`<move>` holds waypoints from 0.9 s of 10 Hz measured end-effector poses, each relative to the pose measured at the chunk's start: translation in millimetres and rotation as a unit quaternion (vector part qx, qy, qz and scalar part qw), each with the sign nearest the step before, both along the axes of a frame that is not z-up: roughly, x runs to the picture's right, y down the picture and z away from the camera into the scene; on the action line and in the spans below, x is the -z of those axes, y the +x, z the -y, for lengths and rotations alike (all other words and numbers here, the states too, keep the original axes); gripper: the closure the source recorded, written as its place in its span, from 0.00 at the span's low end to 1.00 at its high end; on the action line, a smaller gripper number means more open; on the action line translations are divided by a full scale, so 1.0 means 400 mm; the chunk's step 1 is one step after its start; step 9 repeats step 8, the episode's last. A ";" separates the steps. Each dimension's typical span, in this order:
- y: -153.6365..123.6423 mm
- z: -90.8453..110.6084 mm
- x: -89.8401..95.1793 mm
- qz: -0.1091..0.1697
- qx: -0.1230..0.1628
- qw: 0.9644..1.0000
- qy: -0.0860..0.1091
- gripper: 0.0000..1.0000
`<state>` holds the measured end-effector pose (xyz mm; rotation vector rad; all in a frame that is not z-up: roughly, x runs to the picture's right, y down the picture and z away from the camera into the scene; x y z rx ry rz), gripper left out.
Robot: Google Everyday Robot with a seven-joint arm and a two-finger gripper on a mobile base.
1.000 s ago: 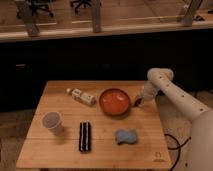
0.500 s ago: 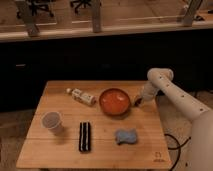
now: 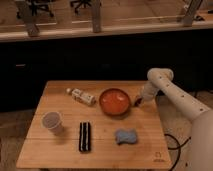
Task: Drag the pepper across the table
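Resting at the right rim of the round orange-red bowl on the rectangular light-brown wooden table, the gripper is unchanged from earlier frames; finger opening cannot be determined, and no pepper is discernible.

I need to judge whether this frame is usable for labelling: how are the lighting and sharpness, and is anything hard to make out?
Camera view: soft and blurry throughout; warm, even light on the table; dark band behind it; bright floor at the top. The tool beside the red bowl is a dark smear. No pepper can be made out.
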<state>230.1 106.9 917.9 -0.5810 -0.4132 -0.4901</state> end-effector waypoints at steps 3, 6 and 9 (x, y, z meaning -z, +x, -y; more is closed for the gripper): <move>0.002 -0.002 0.002 0.000 -0.001 1.000 -0.001 1.00; 0.004 -0.004 0.003 -0.001 -0.003 1.000 -0.001 1.00; 0.004 -0.004 0.003 -0.001 -0.003 1.000 -0.002 1.00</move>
